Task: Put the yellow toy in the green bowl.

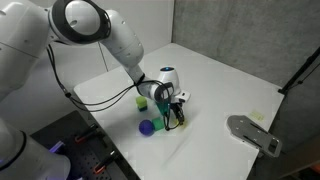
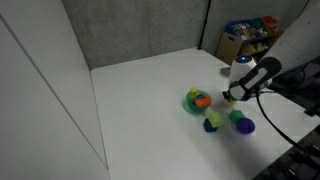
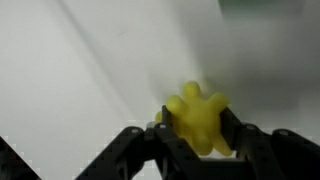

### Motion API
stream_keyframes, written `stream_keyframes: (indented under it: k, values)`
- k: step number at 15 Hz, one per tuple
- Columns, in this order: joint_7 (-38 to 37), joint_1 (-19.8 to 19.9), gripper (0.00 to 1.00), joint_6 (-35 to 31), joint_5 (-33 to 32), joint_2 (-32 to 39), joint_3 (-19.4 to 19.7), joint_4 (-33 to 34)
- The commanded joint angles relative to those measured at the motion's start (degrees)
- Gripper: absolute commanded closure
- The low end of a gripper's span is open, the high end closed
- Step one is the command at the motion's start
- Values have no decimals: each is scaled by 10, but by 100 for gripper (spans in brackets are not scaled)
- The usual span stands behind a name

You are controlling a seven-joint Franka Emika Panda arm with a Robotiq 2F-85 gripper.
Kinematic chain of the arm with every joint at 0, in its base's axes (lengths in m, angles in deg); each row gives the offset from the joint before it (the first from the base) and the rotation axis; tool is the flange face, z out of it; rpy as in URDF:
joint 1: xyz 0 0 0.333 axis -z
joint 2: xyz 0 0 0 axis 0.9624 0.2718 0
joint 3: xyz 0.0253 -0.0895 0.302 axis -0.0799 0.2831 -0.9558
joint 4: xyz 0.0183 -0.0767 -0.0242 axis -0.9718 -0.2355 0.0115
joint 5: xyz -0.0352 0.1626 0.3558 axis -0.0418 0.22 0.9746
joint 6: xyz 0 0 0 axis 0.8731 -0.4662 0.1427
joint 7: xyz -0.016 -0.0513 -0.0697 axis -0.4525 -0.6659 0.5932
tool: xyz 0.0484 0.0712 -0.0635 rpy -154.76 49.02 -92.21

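Lumpy, star-like bright yellow toy sits right in the middle of the wrist view, between the black fingers of the Robotiq gripper, which is half open and closing on it from both sides. Blurred white surface lies behind it; I cannot tell whether the toy is lifted. In an exterior view the small round green bowl lies just beside the gripper, something orange inside it. On the white table the blue ball and the yellow-green cube rest near the arm.

Yellow toy looks smooth plastic; table matt.
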Motion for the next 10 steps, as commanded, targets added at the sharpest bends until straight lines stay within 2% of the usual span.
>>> stream_keyframes:
  k: [1, 5, 10]
  values:
    - [-28, -31, 75, 14, -10, -7, 36, 5]
    - [-52, -70, 83, 25, -12, -33, 69, -1]
    - [-93, -124, 83, 58, -29, -73, 86, 1]
